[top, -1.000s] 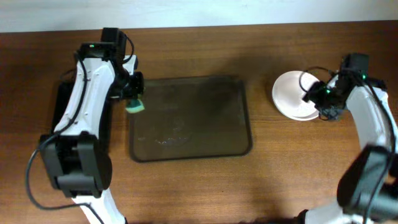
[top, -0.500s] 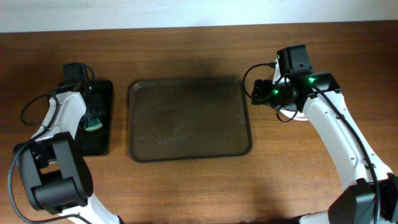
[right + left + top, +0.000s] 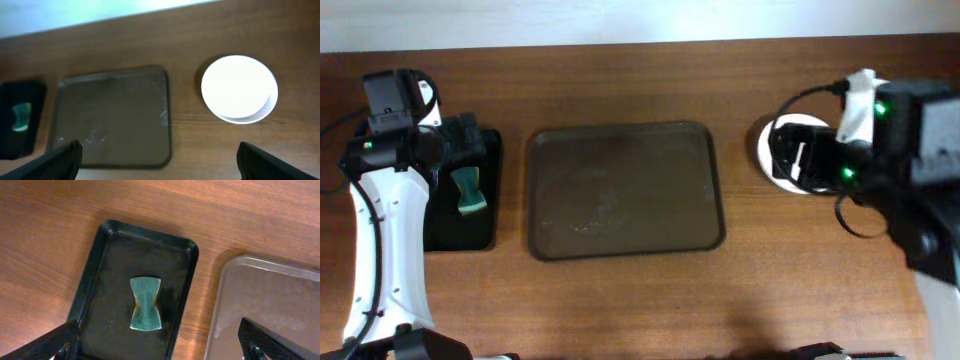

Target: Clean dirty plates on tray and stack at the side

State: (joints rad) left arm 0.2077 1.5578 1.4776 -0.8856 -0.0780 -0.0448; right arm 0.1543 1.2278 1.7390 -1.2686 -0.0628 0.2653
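The dark brown tray (image 3: 625,190) lies in the middle of the table with nothing on it; faint wet streaks show on its floor (image 3: 112,117). The white plates (image 3: 239,87) sit stacked on the wood to its right, partly hidden under my right arm in the overhead view (image 3: 764,152). My right gripper (image 3: 159,155) hangs high above the table, open and holding nothing. My left gripper (image 3: 160,342) is open too, raised above the black tray's far end, nothing between its fingers.
A small black tray (image 3: 110,270) stands left of the brown tray. A green sponge (image 3: 145,302) lies loose in it. Bare wood runs along the front, and the table's far edge (image 3: 640,44) meets a white wall.
My left gripper let go of the green sponge in the black tray, opened wide and lifted. My right gripper opened further and drew back above the plate stack.
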